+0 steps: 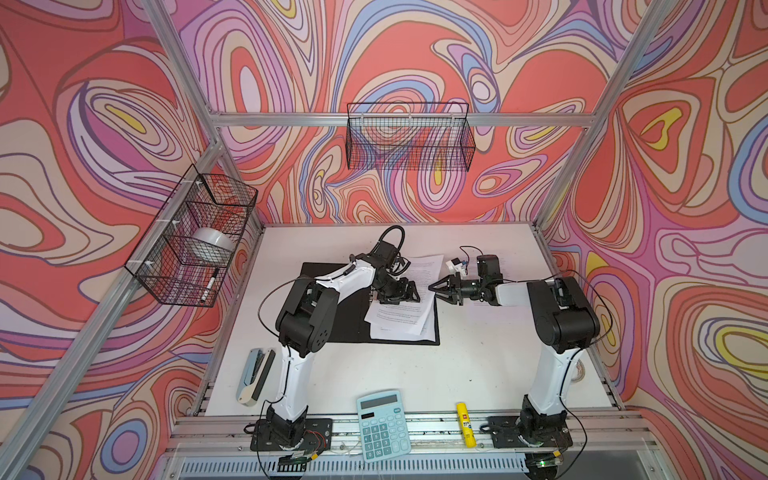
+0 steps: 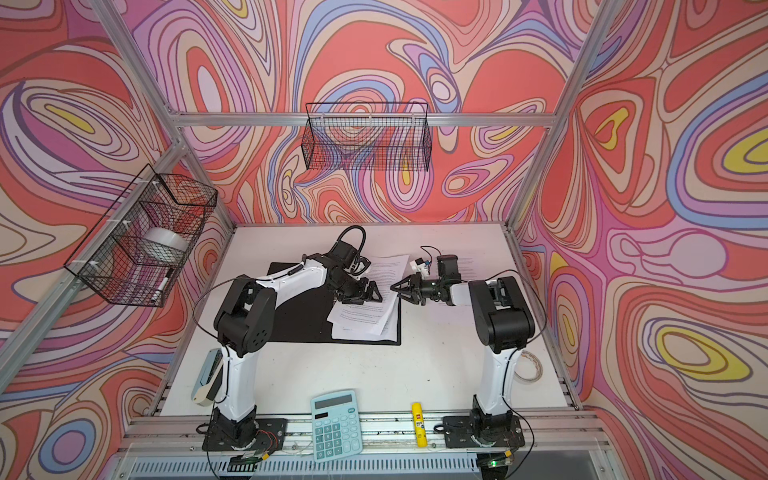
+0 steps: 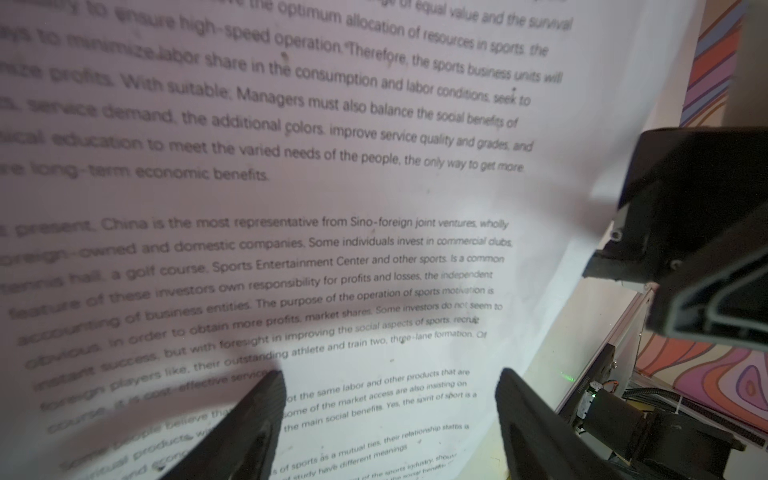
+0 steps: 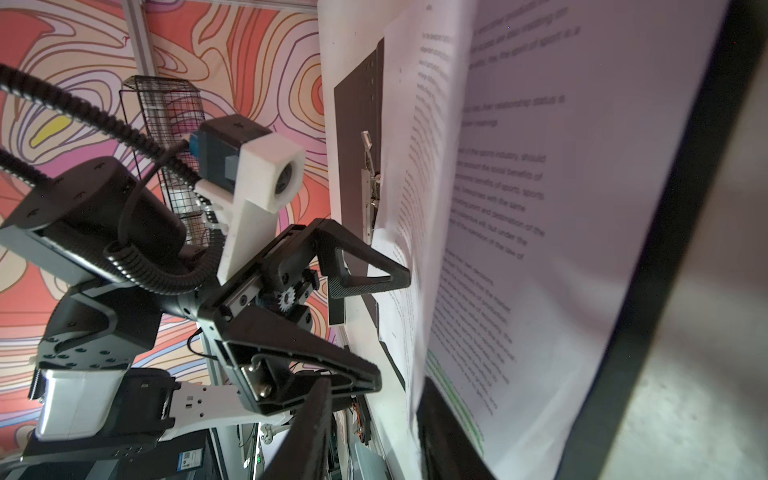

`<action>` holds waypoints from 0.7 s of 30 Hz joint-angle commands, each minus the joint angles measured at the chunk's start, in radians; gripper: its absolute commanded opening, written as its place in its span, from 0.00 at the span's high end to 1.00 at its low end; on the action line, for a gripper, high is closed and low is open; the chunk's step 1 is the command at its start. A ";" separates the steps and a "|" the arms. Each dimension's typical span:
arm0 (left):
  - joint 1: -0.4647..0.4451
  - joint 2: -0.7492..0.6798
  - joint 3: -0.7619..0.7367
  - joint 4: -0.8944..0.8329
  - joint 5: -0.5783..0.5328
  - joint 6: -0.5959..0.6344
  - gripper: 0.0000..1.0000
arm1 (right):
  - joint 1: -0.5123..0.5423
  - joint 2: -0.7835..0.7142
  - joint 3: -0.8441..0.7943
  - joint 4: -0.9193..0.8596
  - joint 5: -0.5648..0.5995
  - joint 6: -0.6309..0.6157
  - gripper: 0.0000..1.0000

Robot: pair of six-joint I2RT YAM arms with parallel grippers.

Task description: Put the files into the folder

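the flat folder point(image 1: 345, 322), opened with its black inside up, lies on the white tabletop point(image 1: 457, 374) about midway between the left and right edges and somewhat nearer the far edge. the files point(image 1: 397, 320), white sheets printed with dense black text, lie fanned on the folder's right half; one sheet juts a little past the folder's far right corner. in the right wrist view a metal clip bar point(image 4: 370, 187) shows along the folder's middle, just beside the sheets' inner edge, and a green-highlighted passage point(image 4: 455, 390) shows on one sheet.

the left gripper point(image 1: 401, 291) hangs low over the files, its fingers point(image 3: 253, 428) spread wide with only the printed page beneath them. the right gripper point(image 1: 431, 286), turned on its side, is at the files' right edge, pointing toward the left gripper and close to it. its fingers point(image 4: 309, 432) stand apart, one above the other, and the sheets' edge reaches into the gap; whether a finger touches paper cannot be told. a pale blue calculator point(image 1: 383, 424) and a yellow glue stick point(image 1: 465, 424) sit at the near edge.
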 commanded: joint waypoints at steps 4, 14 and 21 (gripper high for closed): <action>-0.003 0.031 0.029 -0.037 0.000 0.009 0.20 | -0.005 0.012 -0.004 -0.027 -0.056 -0.045 0.58; -0.003 -0.036 0.059 -0.074 -0.051 0.050 0.26 | -0.006 0.001 0.020 -0.089 -0.029 -0.087 0.68; -0.003 -0.245 0.028 -0.152 -0.185 0.326 0.18 | -0.005 0.016 0.109 -0.224 -0.034 -0.160 0.79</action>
